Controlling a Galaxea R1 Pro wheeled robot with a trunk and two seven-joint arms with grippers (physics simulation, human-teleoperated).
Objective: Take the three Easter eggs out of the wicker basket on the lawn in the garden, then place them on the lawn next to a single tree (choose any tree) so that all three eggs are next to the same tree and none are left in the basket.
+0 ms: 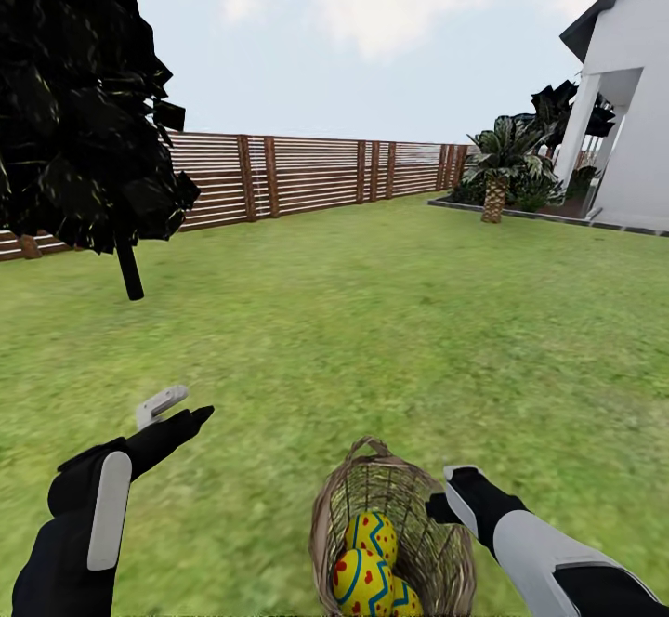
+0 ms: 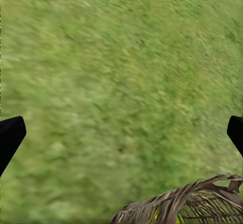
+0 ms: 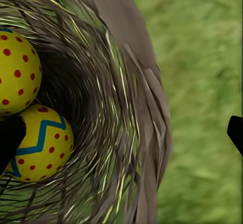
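The brown wicker basket [image 1: 423, 505] lies on the lawn [image 1: 372, 320] at the bottom centre of the head view. Inside it are three yellow Easter eggs with blue zigzags and red dots [image 1: 372, 535], [image 1: 360, 582], [image 1: 406, 600]. My right gripper [image 1: 444, 498] is open and straddles the basket's right wall [image 3: 136, 113]. One finger [image 3: 9, 140] is over two eggs [image 3: 15, 72], [image 3: 43, 143]; the other [image 3: 236, 133] is outside over grass. My left gripper [image 1: 190, 401] hangs open and empty over grass, left of the basket [image 2: 187, 204]. The tree is in view.
A dark cypress-like tree [image 1: 84, 97] stands at the far left before the brown slat fence [image 1: 307, 176]. A low palm [image 1: 497, 176] and shrubs grow by the white house [image 1: 632, 97] at the far right. Open grass stretches between.
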